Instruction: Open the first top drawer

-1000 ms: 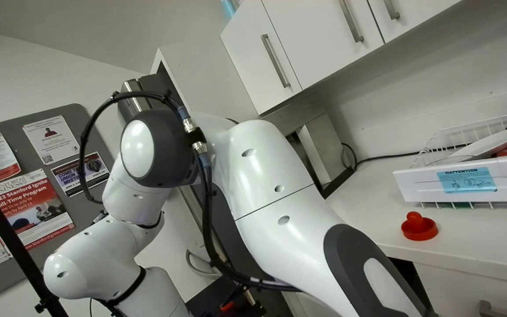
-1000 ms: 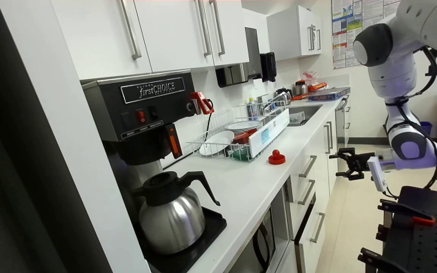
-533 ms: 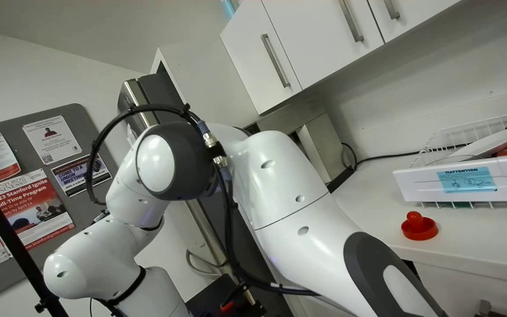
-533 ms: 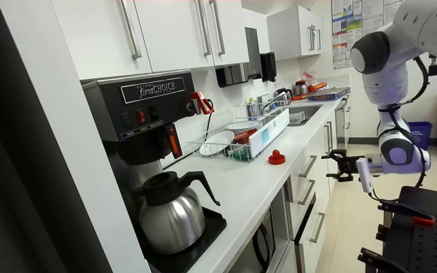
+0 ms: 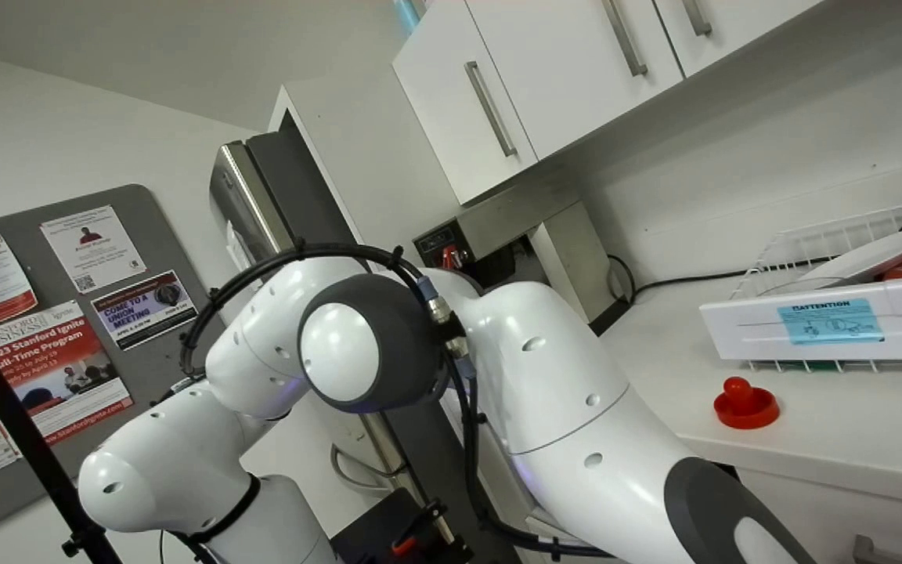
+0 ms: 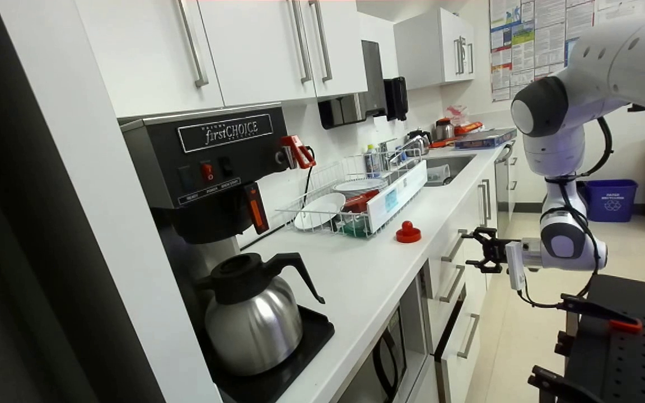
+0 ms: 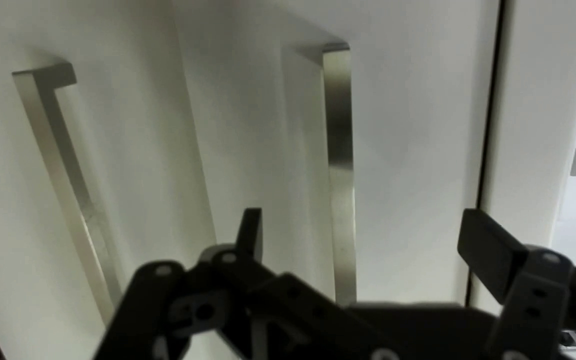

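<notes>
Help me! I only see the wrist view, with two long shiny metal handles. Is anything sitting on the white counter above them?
Observer: Yes, a round, red, knob-topped object stands near the front edge of the white counter in both exterior views.
Operator: Is any drawer open?
Observer: Yes, in an exterior view, the third white drawer down stands partly open, below your white top drawer.
Operator: What else is up on the counter?
Observer: In an exterior view, a round silver metal coffee pot stands on a flat black base.
</notes>
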`<state>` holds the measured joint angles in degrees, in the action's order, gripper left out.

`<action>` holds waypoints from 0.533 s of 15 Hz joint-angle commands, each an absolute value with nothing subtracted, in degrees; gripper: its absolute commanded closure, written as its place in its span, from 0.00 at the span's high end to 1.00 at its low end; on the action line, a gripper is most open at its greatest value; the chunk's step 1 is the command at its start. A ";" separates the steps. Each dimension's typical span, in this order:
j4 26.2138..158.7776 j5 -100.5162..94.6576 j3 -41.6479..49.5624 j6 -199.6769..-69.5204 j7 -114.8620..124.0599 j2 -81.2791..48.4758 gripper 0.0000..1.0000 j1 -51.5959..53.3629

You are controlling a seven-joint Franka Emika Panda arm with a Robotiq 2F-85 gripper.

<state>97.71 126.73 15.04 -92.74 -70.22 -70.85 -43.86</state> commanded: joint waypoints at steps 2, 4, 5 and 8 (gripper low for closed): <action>93.54 129.25 15.05 -91.26 -68.22 -73.22 1.00 -42.63; 92.80 129.44 14.83 -91.37 -68.34 -73.39 1.00 -42.20; 92.50 129.52 14.79 -91.46 -68.37 -73.44 1.00 -41.97; 91.91 129.82 14.58 -91.47 -68.41 -73.67 0.73 -41.45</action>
